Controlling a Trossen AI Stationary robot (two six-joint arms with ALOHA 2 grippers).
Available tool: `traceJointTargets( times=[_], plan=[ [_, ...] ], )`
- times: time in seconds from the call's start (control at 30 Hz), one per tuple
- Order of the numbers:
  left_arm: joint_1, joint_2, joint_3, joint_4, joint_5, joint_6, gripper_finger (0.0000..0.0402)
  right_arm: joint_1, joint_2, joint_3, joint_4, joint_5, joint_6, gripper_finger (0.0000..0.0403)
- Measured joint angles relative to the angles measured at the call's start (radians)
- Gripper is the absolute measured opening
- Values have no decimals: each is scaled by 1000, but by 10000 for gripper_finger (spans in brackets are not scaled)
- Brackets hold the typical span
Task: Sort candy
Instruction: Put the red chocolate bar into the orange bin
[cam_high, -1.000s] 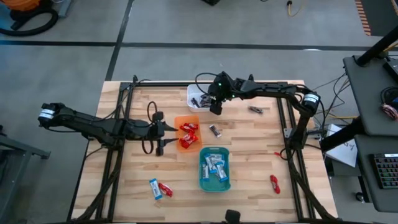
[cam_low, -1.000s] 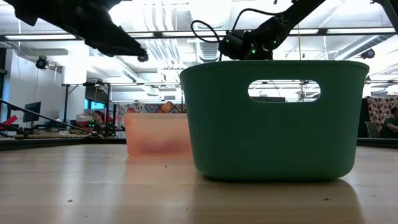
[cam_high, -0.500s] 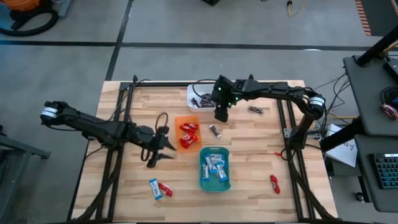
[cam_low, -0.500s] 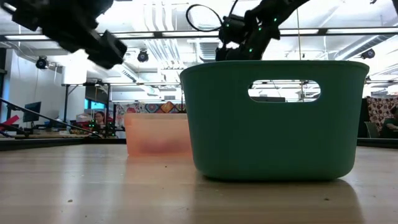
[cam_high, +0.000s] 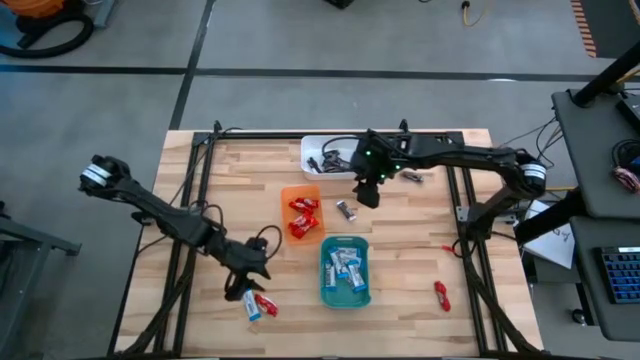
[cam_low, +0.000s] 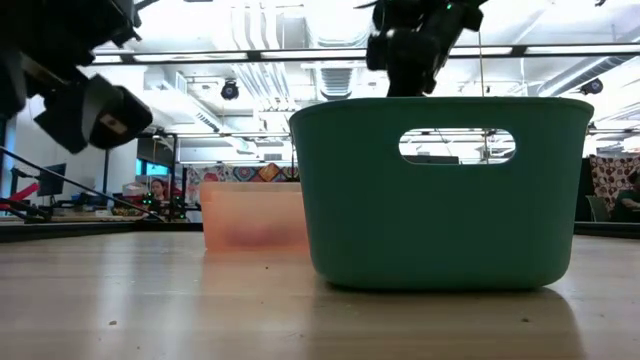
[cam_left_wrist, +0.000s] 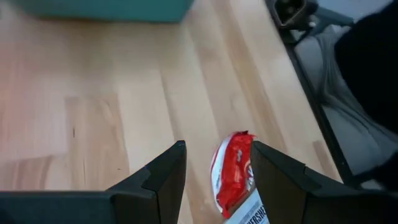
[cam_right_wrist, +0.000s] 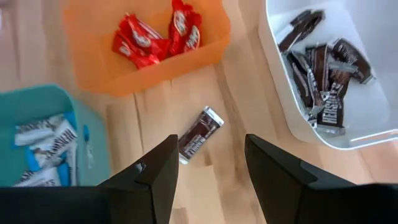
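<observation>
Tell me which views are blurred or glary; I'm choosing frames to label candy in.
Low view: bright ceiling lights glare behind, the teal tray blocks most of the table, and the left arm is dark and smeared. Left wrist view: soft focus, though the red candy reads. Right wrist view: sharpest; the dark candy is clear. High view: even light, candies tiny.

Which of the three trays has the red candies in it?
The orange tray, in the middle: it holds red-wrapped candies. The white tray holds dark ones, the teal tray blue-and-white ones.
</observation>
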Motion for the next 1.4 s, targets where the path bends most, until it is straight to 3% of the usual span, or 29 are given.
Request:
traceJointTargets(
  times=[0.27,0.5,0.9,1.1,1.4],
  plan=[
    [-57,106,54,-15,-2,-49,175,37,-65,-2,0,8,39,176],
    [-107,216,149,-157,-8,-68,200,71,-84,-5,0,9,50,176],
    [-118,384,224,-166,15,-13,199,79,-84,-13,0,10,49,176],
    [-119,403,236,-169,26,2,171,83,-84,-16,-1,10,48,176],
    [-119,394,231,-180,45,12,86,83,-84,-16,0,10,48,176]
  ],
)
